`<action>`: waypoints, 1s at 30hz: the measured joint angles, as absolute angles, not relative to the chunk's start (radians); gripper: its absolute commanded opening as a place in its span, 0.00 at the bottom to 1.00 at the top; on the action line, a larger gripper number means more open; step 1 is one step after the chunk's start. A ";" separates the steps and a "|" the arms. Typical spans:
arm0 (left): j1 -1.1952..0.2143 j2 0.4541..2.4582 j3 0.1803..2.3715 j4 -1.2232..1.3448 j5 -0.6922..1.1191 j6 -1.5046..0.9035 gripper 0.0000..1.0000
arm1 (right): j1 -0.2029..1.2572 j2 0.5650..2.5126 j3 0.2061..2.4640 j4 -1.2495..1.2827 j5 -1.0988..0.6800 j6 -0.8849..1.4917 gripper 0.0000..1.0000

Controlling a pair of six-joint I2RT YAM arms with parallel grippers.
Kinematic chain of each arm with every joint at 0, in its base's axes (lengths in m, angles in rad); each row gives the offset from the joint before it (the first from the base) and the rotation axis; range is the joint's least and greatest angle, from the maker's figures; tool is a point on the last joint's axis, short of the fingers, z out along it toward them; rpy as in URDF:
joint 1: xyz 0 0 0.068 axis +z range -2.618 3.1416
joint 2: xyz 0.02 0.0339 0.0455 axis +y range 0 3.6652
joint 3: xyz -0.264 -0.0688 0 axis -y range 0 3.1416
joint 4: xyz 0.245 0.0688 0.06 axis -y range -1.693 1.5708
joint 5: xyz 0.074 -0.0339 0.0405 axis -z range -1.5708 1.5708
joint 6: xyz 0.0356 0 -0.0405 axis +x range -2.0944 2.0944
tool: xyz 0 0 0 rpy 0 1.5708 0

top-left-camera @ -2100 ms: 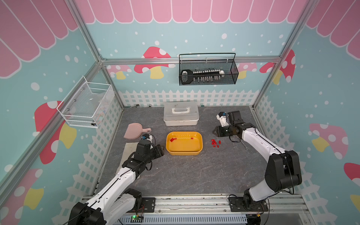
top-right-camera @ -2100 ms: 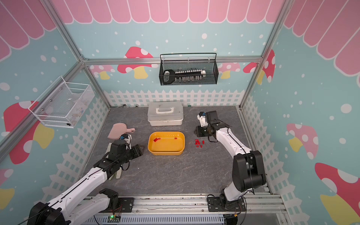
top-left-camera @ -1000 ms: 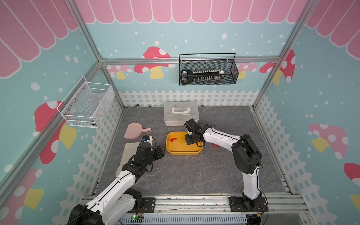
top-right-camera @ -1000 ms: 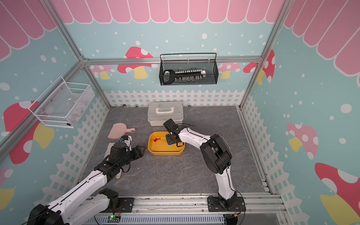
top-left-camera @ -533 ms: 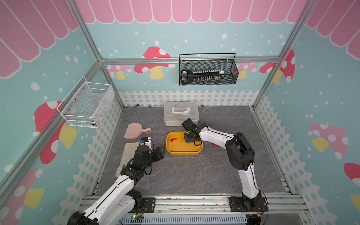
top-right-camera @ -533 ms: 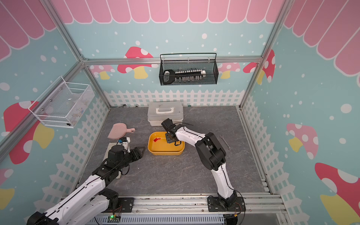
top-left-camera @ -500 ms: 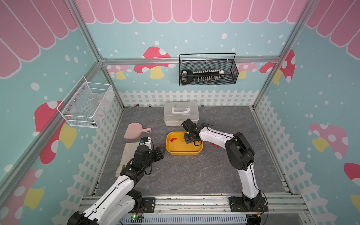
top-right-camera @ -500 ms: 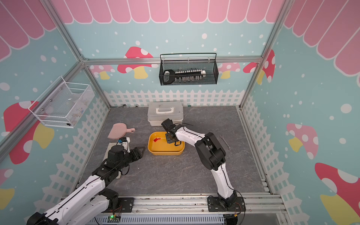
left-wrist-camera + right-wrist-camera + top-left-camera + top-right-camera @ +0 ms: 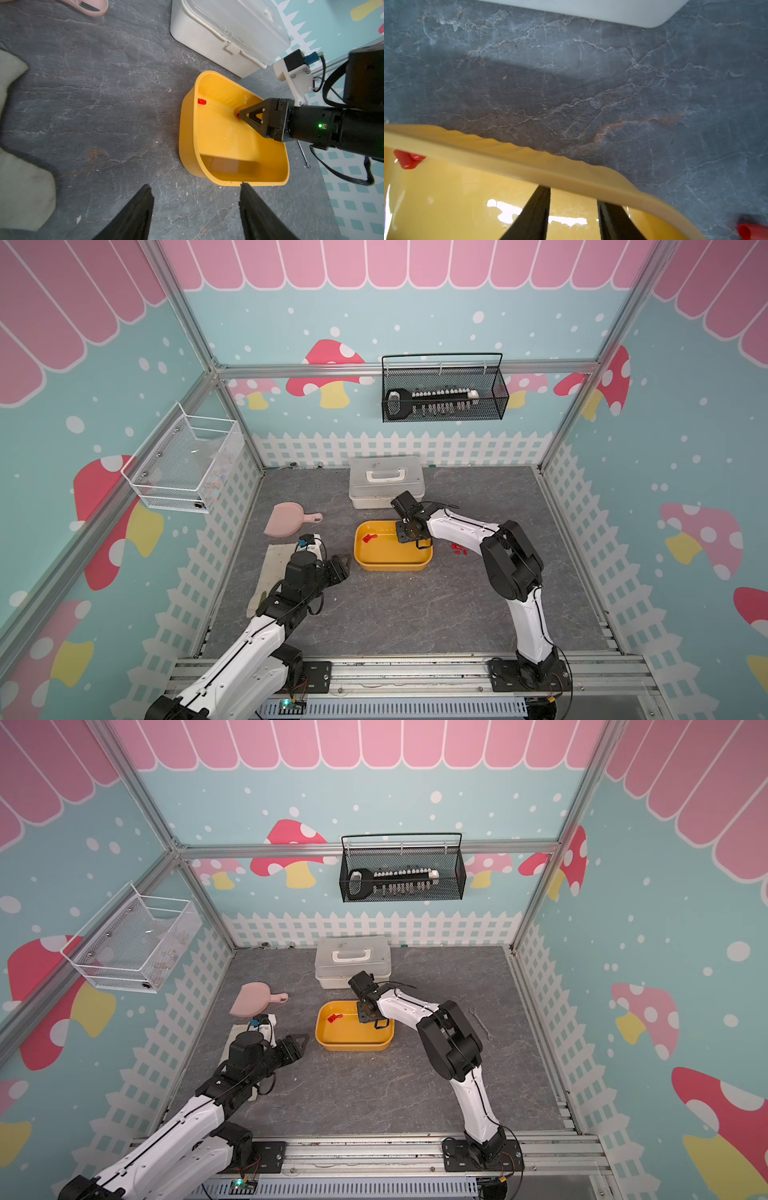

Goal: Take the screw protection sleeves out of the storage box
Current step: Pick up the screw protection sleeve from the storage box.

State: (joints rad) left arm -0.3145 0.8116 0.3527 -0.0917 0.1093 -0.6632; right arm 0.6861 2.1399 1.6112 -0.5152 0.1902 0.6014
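The box (image 9: 390, 566) sits on the counter (image 9: 395, 614). Inside, by its far wall, the right pincer (image 9: 571, 194) hangs part open and empty. The left pincer (image 9: 195, 185) gapes idle beside the box. Most remaining sleeves (image 9: 369, 537) cluster in its far left corner, but one lies at the right fingertips, so it is best to stay low, straddle that one and close gently.

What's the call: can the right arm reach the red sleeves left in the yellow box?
Probably yes. The right hand sits inside the open-topped storage box, jaws apart. Most of the screw protection sleeves lie in a corner of it and one at the right fingertips, with nothing seen between. The left hand stands outside the box.
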 measured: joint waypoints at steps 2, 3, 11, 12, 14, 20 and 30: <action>-0.312 0.812 0.353 -0.092 0.109 -0.663 0.67 | 0.686 2.141 1.610 -0.514 0.190 0.603 0.42; -0.310 0.812 0.353 -0.092 0.109 -0.663 0.67 | 0.684 2.141 1.610 -0.512 0.190 0.603 0.42; -0.306 0.812 0.353 -0.092 0.110 -0.663 0.67 | 0.672 2.162 1.609 -0.500 0.176 0.607 0.42; -0.306 0.812 0.353 -0.092 0.110 -0.663 0.67 | 0.670 2.165 1.607 -0.498 0.174 0.608 0.42; -0.306 0.812 0.353 -0.092 0.110 -0.663 0.67 | 0.667 2.170 1.606 -0.497 0.167 0.608 0.42; -0.305 0.814 0.353 -0.092 0.113 -0.663 0.67 | 0.660 2.174 1.606 -0.492 0.157 0.611 0.42; -0.303 0.831 0.353 -0.093 0.117 -0.663 0.67 | 0.658 2.185 1.606 -0.461 0.156 0.611 0.42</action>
